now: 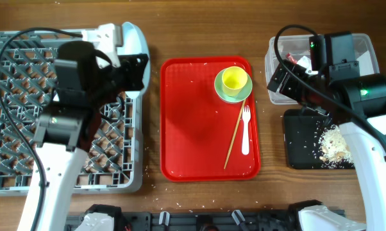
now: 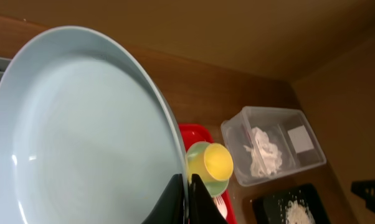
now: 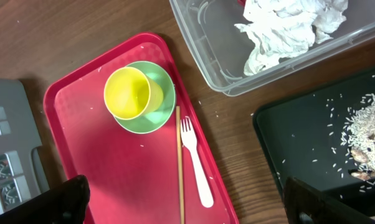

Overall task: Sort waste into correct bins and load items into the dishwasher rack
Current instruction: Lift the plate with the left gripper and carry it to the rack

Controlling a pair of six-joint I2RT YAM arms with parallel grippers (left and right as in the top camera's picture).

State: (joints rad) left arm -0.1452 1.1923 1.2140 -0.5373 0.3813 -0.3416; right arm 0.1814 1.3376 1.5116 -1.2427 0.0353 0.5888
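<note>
Pinching the rim of the pale blue plate (image 2: pixel 81 137), the left claw (image 2: pixel 187 190) holds it up on its edge over the grey rack (image 1: pixel 13 83), likely so it can slip between the pegs. The right claw (image 3: pixel 187 205) hangs spread wide beside the red tray (image 3: pixel 100 162), where the yellow cup (image 3: pixel 130 93), green saucer (image 3: pixel 164 109) and fork (image 3: pixel 197 168) sit.

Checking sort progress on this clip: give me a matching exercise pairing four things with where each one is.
1. pale blue plate
2. yellow cup
3. napkin
4. rice crumbs

a. in the clear tub
b. on the black tray
c. on the green saucer
d. gripped by the left fingers

Pairs: 1-d, 2-c, 3-a, 4-b
</note>
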